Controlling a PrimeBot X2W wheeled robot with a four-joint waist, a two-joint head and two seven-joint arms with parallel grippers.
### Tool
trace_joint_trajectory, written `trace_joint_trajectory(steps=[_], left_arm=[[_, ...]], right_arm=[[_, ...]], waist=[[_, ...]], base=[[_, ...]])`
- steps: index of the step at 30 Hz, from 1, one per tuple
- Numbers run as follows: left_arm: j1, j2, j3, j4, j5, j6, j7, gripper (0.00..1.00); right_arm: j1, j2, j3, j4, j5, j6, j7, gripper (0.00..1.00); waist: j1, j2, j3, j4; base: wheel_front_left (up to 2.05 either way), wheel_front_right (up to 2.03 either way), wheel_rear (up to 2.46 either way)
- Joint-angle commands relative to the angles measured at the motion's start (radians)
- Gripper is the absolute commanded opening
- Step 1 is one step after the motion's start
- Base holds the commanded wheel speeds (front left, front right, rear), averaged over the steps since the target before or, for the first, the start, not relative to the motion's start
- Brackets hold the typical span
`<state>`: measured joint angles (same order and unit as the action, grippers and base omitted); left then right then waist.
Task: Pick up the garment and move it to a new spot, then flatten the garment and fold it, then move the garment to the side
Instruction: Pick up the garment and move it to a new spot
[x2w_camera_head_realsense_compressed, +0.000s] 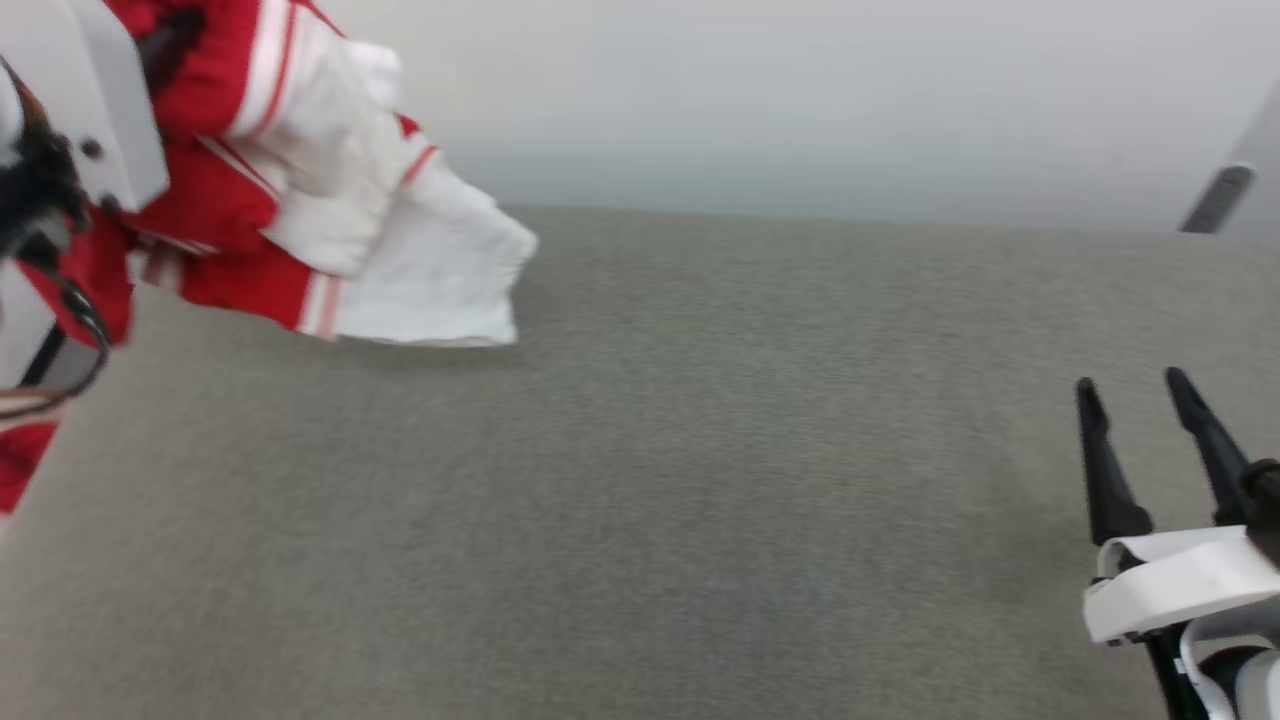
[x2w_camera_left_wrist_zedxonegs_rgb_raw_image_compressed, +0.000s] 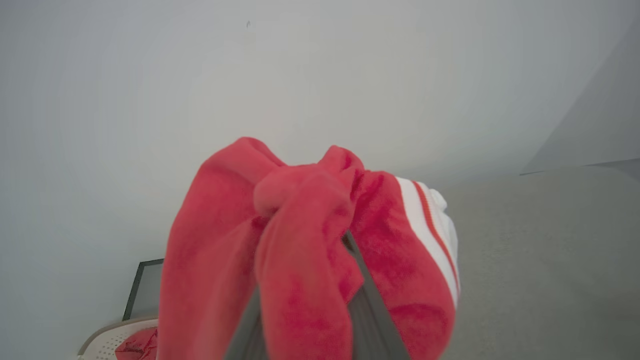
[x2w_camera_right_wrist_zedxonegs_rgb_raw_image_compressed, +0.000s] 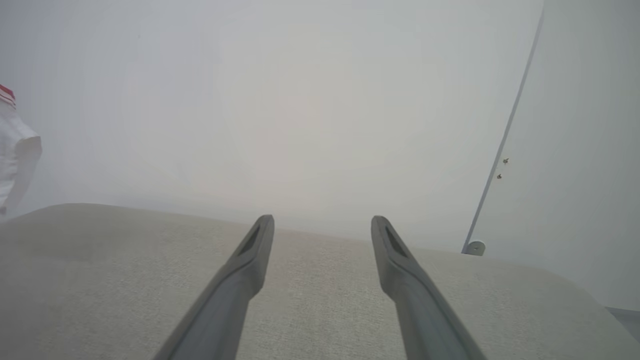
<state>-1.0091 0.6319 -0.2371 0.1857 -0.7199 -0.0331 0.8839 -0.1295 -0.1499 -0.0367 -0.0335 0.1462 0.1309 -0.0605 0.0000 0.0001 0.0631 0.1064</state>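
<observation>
The garment (x2w_camera_head_realsense_compressed: 300, 190), red with white sleeves and red-white striped trim, hangs bunched at the top left of the head view, its white sleeve drooping just over the grey fabric surface (x2w_camera_head_realsense_compressed: 700, 450). My left gripper (x2w_camera_left_wrist_zedxonegs_rgb_raw_image_compressed: 312, 225) is shut on the garment; red cloth (x2w_camera_left_wrist_zedxonegs_rgb_raw_image_compressed: 300, 260) drapes over both fingers and hides their tips. A white sleeve of the garment (x2w_camera_right_wrist_zedxonegs_rgb_raw_image_compressed: 15, 150) shows at the left edge of the right wrist view. At the lower right my right gripper (x2w_camera_head_realsense_compressed: 1130, 385) hovers well above the surface, open with nothing between its fingers (x2w_camera_right_wrist_zedxonegs_rgb_raw_image_compressed: 250, 260).
A beige perforated basket (x2w_camera_left_wrist_zedxonegs_rgb_raw_image_compressed: 100, 340) with a small red cloth (x2w_camera_left_wrist_zedxonegs_rgb_raw_image_compressed: 137, 345) sits low left in the left wrist view, beside a dark frame (x2w_camera_left_wrist_zedxonegs_rgb_raw_image_compressed: 145, 285). A pale wall backs the surface. A white panel with a small fitting (x2w_camera_right_wrist_zedxonegs_rgb_raw_image_compressed: 474, 247) stands at the right.
</observation>
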Motion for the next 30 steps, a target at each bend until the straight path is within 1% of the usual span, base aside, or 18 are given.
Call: trace_joint_trajectory(steps=[1, 8, 10, 12, 16, 23, 30], left_arm=[[0.032, 0.000, 0.007, -0.050, -0.018, 0.018, 0.019, 0.00], [0.100, -0.028, -0.011, -0.199, -0.049, 0.065, 0.070, 0.00], [0.110, -0.051, -0.026, -0.230, -0.054, 0.079, 0.078, 0.00], [0.112, -0.063, -0.044, -0.253, -0.044, 0.087, 0.082, 0.00], [0.109, -0.111, -0.080, -0.284, -0.054, 0.098, 0.095, 0.00], [0.132, -0.148, -0.140, -0.296, -0.040, 0.112, 0.118, 0.00], [0.202, -0.154, -0.201, -0.250, -0.029, 0.104, 0.130, 0.00]], right_arm=[[0.014, 0.007, -0.027, 0.007, -0.013, 0.000, -0.008, 1.00], [0.025, 0.017, -0.122, 0.022, -0.034, 0.000, -0.018, 1.00], [0.029, 0.023, -0.143, 0.023, -0.037, 0.000, -0.019, 1.00], [0.028, 0.027, -0.159, 0.027, -0.040, 0.000, -0.023, 1.00], [0.024, 0.045, -0.170, 0.030, -0.047, 0.000, -0.028, 1.00], [0.003, 0.061, -0.168, 0.052, -0.040, 0.000, -0.048, 1.00], [-0.015, 0.079, -0.154, 0.090, -0.027, 0.000, -0.079, 1.00]], waist=[[0.0000, -0.0001, -0.008, -0.078], [0.0000, -0.0001, 0.008, -0.181], [0.0000, -0.0001, 0.017, -0.206], [0.0000, -0.0001, 0.026, -0.229], [0.0000, -0.0001, 0.048, -0.268], [0.0000, -0.0001, 0.089, -0.310], [0.0000, -0.0001, 0.140, -0.341]], base=[[0.00, 0.00, 0.00], [0.00, 0.00, 0.00], [0.00, 0.00, 0.00], [0.00, 0.00, 0.00], [0.00, 0.00, 0.00], [0.00, 0.00, 0.00], [0.00, 0.00, 0.00]])
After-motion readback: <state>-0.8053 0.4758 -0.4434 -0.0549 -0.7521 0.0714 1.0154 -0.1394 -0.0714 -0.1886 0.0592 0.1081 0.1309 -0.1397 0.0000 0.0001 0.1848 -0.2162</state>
